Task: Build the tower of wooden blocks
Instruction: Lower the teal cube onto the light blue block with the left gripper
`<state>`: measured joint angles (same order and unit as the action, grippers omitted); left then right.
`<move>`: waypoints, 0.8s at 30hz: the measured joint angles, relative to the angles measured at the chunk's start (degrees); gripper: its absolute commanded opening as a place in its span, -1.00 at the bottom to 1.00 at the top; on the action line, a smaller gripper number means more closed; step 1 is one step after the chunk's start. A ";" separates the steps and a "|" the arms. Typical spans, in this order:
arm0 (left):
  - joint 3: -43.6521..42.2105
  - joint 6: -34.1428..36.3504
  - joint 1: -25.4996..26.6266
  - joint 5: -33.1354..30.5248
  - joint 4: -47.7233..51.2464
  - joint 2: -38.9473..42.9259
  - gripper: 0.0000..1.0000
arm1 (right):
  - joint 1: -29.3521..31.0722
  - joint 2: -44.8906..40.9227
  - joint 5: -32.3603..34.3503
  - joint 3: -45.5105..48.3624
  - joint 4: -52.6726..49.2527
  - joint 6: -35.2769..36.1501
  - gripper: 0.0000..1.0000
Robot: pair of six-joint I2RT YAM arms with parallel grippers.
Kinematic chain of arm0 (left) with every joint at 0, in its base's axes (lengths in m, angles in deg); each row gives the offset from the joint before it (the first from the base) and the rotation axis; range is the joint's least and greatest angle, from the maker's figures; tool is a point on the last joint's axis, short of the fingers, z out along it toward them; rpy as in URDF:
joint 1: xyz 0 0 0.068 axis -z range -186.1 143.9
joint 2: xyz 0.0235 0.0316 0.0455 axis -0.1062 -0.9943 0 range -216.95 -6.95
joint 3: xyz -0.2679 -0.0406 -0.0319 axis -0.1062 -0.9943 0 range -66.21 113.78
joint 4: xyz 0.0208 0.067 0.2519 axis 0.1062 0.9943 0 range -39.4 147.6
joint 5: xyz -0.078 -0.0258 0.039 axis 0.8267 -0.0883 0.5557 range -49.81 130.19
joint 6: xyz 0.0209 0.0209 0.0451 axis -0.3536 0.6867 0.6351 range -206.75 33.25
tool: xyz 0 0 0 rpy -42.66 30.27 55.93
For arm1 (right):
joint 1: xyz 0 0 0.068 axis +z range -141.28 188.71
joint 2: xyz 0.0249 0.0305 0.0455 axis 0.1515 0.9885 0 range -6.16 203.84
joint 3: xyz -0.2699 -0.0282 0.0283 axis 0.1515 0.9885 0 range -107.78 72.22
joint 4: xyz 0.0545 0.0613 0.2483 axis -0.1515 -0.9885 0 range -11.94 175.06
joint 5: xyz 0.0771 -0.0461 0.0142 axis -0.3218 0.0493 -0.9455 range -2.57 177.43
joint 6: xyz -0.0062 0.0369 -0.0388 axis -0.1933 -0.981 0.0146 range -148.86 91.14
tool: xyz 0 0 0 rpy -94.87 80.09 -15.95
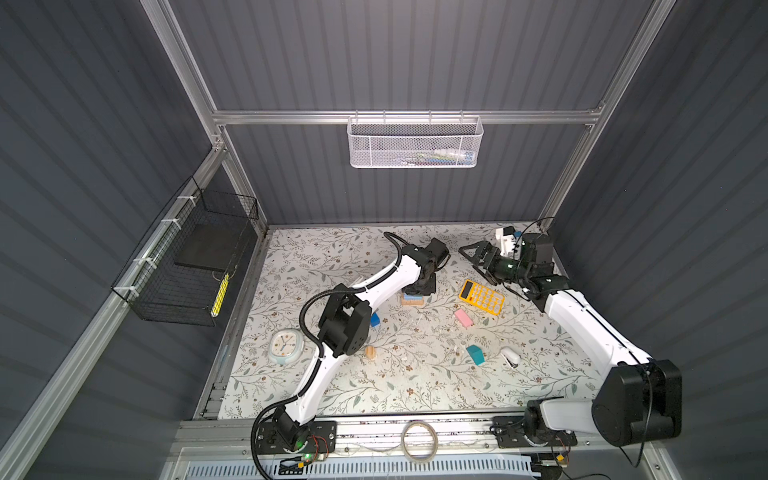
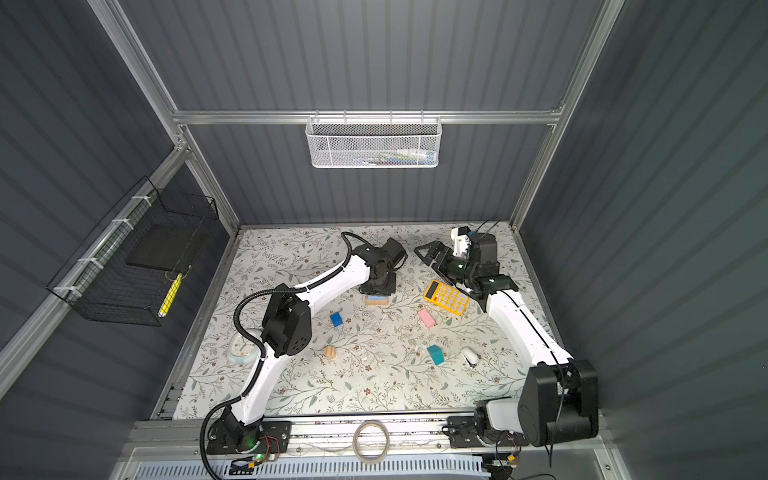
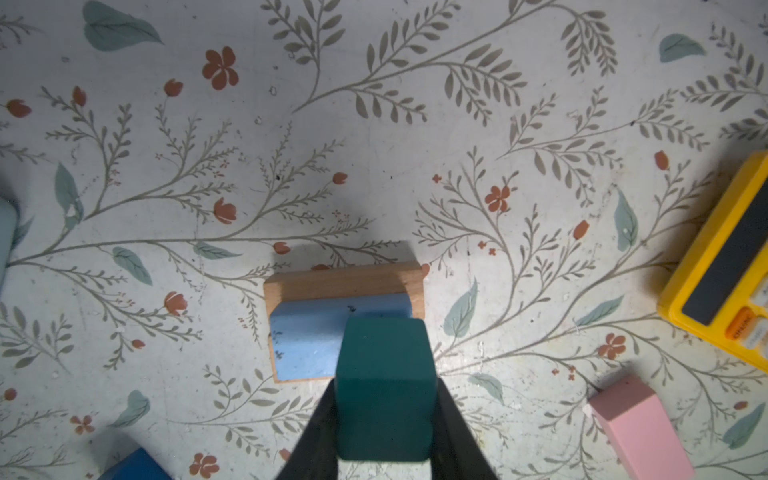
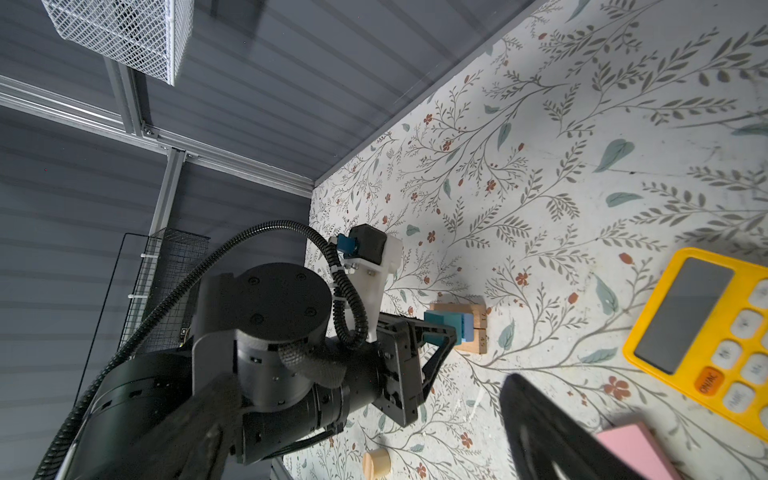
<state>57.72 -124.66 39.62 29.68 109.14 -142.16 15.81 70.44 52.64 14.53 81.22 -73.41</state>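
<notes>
So the tower is only a couple of layers at this point, sitting around the middle of the floral table, a bit toward the far side and just left of the yellow calculator. The base is the tan bars laid flat side by side, and in both top views their long axis runs left to right. The light blue block lies flat on top of them with its long side going the same way, leaving a strip of bare wood showing along one edge. The left gripper is right above that, pointing straight down, fingers pinching a dark teal block from both sides. The block overlaps one end of the light blue one, but I honestly can't tell if it's touching or a hair above. The right gripper hangs on the far right side of the table with its fingers spread wide and nothing between them. Loose pieces: a pink block lying flat, long axis running diagonally from far left to near right, just near of the calculator, a lighter teal block nearer, with the stapler to its right, and a dark blue block near left of the tower.
</notes>
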 measured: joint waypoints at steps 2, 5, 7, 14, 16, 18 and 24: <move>0.31 -0.13 0.00 -0.02 0.22 -0.37 -0.66 | -0.07 0.00 0.00 0.04 -0.02 -0.02 0.98; 0.50 -0.28 0.00 -0.02 0.26 -0.59 -0.66 | -0.20 0.00 -0.02 0.04 0.00 -0.02 0.98; 0.52 -0.31 0.00 -0.04 0.28 -0.59 -0.66 | -0.24 0.00 -0.02 0.04 0.00 -0.02 0.98; 0.52 -0.31 0.00 -0.26 0.35 -0.59 -0.57 | -0.28 0.00 -0.02 0.07 0.02 -0.02 0.98; 0.52 -0.31 0.00 -0.44 0.35 -0.59 -0.55 | -0.33 0.00 -0.02 0.07 0.02 -0.02 0.98; 0.52 -0.33 0.00 -0.46 0.35 -0.59 -0.50 | -0.37 0.00 -0.04 0.11 0.02 -0.02 0.98; 0.52 -0.33 0.00 -0.46 0.37 -0.74 -0.42 | -0.55 0.00 -0.04 0.17 0.00 -0.04 0.98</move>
<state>58.25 -124.99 39.62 29.22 109.52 -142.91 15.26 70.44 52.60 14.71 81.22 -73.46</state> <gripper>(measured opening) 0.317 0.990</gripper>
